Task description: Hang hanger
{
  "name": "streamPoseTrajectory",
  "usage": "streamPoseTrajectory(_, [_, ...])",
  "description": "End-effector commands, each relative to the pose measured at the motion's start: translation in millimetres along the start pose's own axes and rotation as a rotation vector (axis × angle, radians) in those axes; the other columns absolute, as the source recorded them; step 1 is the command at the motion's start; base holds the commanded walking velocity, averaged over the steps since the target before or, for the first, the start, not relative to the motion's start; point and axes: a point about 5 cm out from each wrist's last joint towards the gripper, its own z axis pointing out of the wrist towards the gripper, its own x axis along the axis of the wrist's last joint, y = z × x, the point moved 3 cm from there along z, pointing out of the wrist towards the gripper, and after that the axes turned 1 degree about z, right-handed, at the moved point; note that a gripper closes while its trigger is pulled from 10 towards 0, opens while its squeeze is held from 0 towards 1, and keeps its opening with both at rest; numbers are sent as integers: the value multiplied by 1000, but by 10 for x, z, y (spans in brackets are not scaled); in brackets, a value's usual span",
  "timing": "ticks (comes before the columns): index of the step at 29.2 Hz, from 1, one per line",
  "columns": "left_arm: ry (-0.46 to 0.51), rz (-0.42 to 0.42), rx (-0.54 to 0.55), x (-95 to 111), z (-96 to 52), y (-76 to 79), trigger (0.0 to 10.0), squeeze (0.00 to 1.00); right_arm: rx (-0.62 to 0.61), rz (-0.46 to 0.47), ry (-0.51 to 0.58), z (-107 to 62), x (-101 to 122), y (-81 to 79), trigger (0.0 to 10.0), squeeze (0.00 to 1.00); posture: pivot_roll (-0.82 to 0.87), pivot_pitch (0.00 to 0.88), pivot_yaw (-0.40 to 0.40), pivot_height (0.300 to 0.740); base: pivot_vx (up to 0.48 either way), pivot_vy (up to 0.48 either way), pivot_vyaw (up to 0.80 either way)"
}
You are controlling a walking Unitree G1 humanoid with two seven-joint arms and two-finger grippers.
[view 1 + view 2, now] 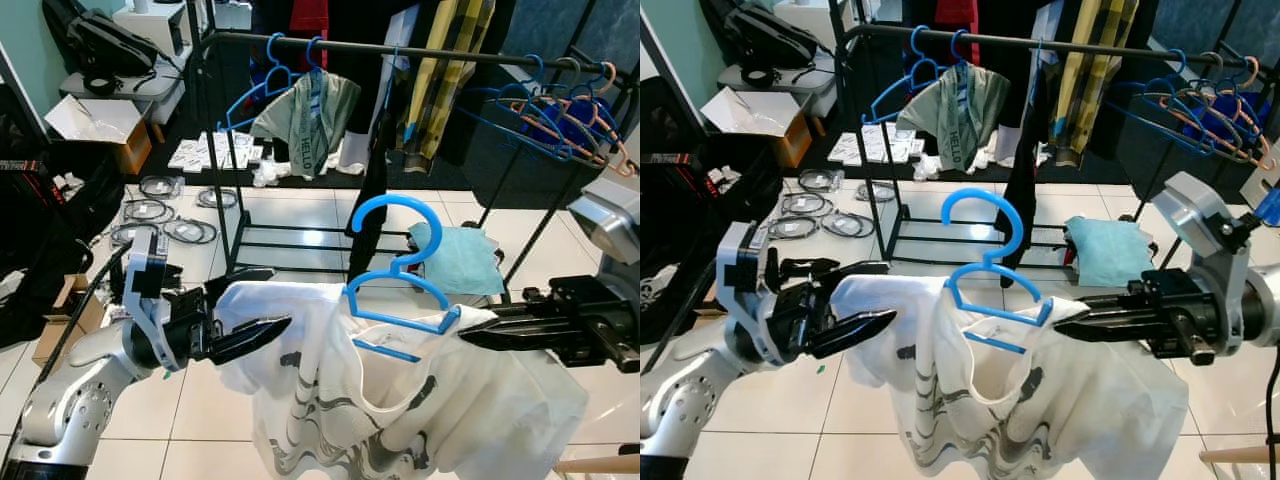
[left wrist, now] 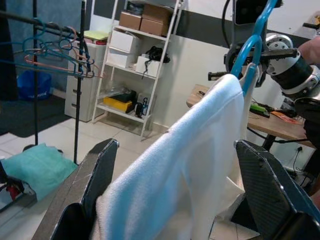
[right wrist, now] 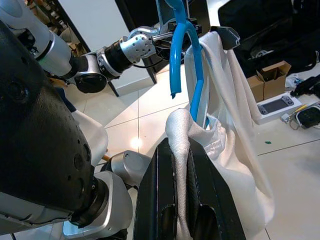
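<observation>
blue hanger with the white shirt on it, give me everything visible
The blue hanger looks like glossy plastic, with a large round hook standing upright above sloped shoulders and a lower crossbar. A white shirt with dark grey print is draped over it and sags loosely below. It hangs in the air between both arms, below and in front of the black clothes rail, its hook not yet on it. The right pincer is shut on shirt fabric at one shoulder end; the open left pincer has the other side of the shirt draped between its fingers.

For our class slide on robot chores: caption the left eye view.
The right pincer holds a white shirt on a blue hanger before the clothes rack.
</observation>
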Motion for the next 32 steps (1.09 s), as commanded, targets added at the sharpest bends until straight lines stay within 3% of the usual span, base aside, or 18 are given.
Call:
streamPoseTrajectory(1, [-105,-32,273,-106,-546,-342,10000,0,-29,-59,25,-227,165,-84,0,0,-88,86,-31,740,0,0,0])
streamPoseTrajectory(3, [-108,-55,253,-118,-540,-326,10000,0,-35,-60,25,-231,169,-79,0,0,-88,86,-31,740,0,0,0])
streamPoseTrajectory(4, [-109,-69,240,-127,-536,-317,10000,1000,-38,-60,25,-232,171,-78,0,0,-88,86,-31,740,0,0,0])
streamPoseTrajectory(10, [-99,-67,230,-119,-507,-289,10000,1000,-37,-62,25,-216,178,-70,0,0,-85,85,-34,740,0,0,0])
streamPoseTrajectory(11, [-91,-59,234,-109,-496,-290,10000,0,-37,-63,25,-209,182,-67,0,0,-83,84,-36,740,0,0,0])
streamPoseTrajectory(20, [-95,-73,192,-111,-468,-256,10000,0,-35,-65,25,-196,186,-64,0,0,-83,85,-35,740,0,0,0])
streamPoseTrajectory(21, [-100,-86,164,-115,-457,-227,10000,1000,-35,-66,26,-194,186,-65,0,0,-83,86,-35,740,0,0,0])
streamPoseTrajectory(28, [-87,-63,180,-85,-393,-251,10000,1000,-36,-67,28,-184,184,-61,0,0,-83,86,-35,740,0,0,0])
streamPoseTrajectory(29, [-96,-66,170,-95,-386,-242,5373,0,-35,-68,29,-180,184,-60,0,0,-83,84,-35,740,0,0,0])
streamPoseTrajectory(30, [-96,-66,170,-95,-386,-242,5373,0,-35,-68,29,-180,184,-60,0,0,-83,84,-35,740,0,0,0])
streamPoseTrajectory(31, [-95,-78,154,-96,-378,-222,0,0,-35,-69,30,-177,185,-59,0,0,-83,84,-35,740,0,0,0])
streamPoseTrajectory(32, [-95,-78,154,-96,-378,-222,0,0,-35,-69,30,-177,185,-59,0,0,-83,84,-35,740,0,0,0])
